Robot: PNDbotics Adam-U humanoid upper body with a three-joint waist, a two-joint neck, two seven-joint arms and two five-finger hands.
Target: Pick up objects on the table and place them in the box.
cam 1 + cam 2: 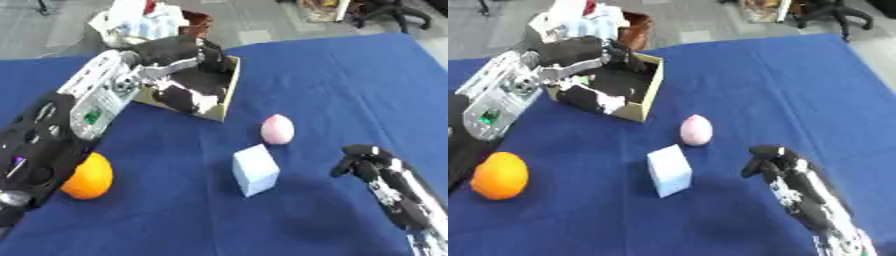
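While the left hand [592, 50] hovers over the box [651, 85], its fingers spread emptily.

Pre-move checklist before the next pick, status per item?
1. Left robot hand over the box: ok, it is above the opening.
2. Left robot hand empty: cannot tell, dark fingers blend with the box interior.
3. Right robot hand free: ok, curled, holding nothing, low right, above the cloth.
4. Pink egg reachable: ok, it sits alone just ahead of the right robot hand.
5. Cube unobstructed: ok, apart from the egg and the hand.
6. Orange unobstructed: not ok in the left eye view, where the left arm overlaps it.
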